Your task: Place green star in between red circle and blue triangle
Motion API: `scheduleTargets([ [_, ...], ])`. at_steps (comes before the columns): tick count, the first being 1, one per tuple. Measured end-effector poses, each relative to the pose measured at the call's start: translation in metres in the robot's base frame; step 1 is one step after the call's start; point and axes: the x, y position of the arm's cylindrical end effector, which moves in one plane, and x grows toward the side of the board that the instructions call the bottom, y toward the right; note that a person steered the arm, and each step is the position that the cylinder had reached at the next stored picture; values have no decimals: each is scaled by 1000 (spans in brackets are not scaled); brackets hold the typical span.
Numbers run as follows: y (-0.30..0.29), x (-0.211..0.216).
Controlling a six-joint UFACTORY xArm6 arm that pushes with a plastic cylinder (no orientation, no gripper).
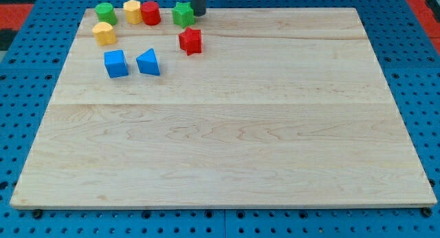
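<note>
Blue triangle [148, 62] lower left; red circle [150, 13] near top edge, touching yellow block [132, 12]. Green star [183, 14] just right of circle. My tip [198, 13] touches star's right side, likely placed for leftward-down shove. No claw; bare rod.

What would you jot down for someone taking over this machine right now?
My tip sits at the view's top edge, touching or nearly touching the right side of the green star.
The red circle is left of the star, beside a yellow block.
The blue triangle lies lower, next to a blue cube.
Done: tip is at the star.
Left: push the star down-left into the gap between circle and triangle.
</note>
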Motion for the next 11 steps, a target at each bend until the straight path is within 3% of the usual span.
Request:
scheduleTargets([
  [1, -14, 2],
  [3, -16, 51],
  [4, 9, 49],
  [5, 23, 10],
  [6, -13, 3],
  [7, -43, 3],
  [11, -43, 38],
])
